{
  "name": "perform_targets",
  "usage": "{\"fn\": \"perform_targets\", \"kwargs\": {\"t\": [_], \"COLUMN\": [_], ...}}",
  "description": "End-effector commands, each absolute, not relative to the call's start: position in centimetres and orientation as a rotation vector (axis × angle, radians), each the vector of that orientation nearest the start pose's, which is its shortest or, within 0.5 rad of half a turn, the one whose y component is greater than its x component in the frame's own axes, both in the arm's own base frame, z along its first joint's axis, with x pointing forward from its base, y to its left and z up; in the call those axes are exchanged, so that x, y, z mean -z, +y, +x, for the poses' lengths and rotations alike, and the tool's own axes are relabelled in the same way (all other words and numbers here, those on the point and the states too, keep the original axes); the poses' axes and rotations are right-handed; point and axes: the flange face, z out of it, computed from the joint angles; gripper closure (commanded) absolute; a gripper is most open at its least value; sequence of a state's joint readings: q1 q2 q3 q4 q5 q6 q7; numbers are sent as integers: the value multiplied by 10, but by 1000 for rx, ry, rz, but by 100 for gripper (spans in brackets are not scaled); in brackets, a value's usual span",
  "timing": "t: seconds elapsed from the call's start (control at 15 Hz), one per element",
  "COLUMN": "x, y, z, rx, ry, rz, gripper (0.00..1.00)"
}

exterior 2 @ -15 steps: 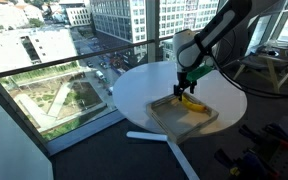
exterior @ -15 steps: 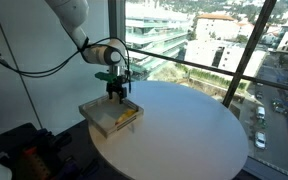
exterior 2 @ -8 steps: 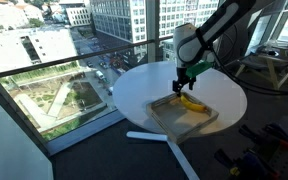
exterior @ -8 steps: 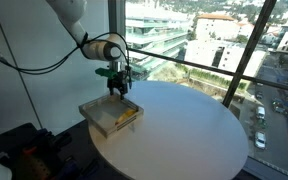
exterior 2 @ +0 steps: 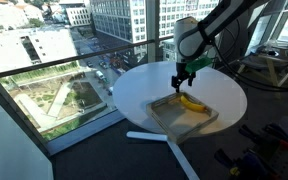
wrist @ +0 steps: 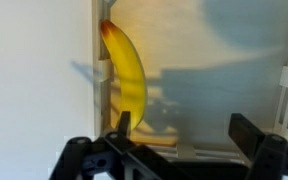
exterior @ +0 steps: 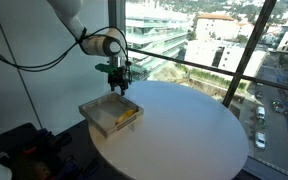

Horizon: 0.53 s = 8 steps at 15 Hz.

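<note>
A yellow banana (wrist: 127, 72) lies in a shallow wooden tray (exterior: 101, 110) at the edge of a round white table (exterior: 184, 135). It also shows in both exterior views (exterior: 127, 116) (exterior 2: 191, 102). My gripper (exterior: 118, 86) (exterior 2: 183, 80) hangs above the tray, open and empty. In the wrist view its two dark fingers (wrist: 187, 131) stand wide apart above the tray floor, with the banana under the left finger.
The tray (exterior 2: 184, 115) overhangs the table edge (exterior 2: 134, 100) slightly. Large windows with a city far below stand behind the table. A white table leg (exterior 2: 154, 136) lies on the floor. Dark equipment (exterior: 24, 150) sits beside the table.
The gripper has risen straight up from the tray, away from the banana. The banana and tray have not moved.
</note>
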<state>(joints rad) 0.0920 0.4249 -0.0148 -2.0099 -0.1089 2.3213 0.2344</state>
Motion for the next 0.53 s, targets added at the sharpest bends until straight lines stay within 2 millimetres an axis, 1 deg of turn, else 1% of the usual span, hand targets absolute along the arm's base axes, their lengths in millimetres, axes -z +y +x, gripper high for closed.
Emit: {"fn": "perform_targets", "kwargs": {"t": [0.0, 0.47], "x": [-253, -272], "y": [48, 56], "z": [584, 572], "rx": [-142, -139], "ry": [161, 153], "rz": [-3217, -3189], "gripper": [0, 0]}}
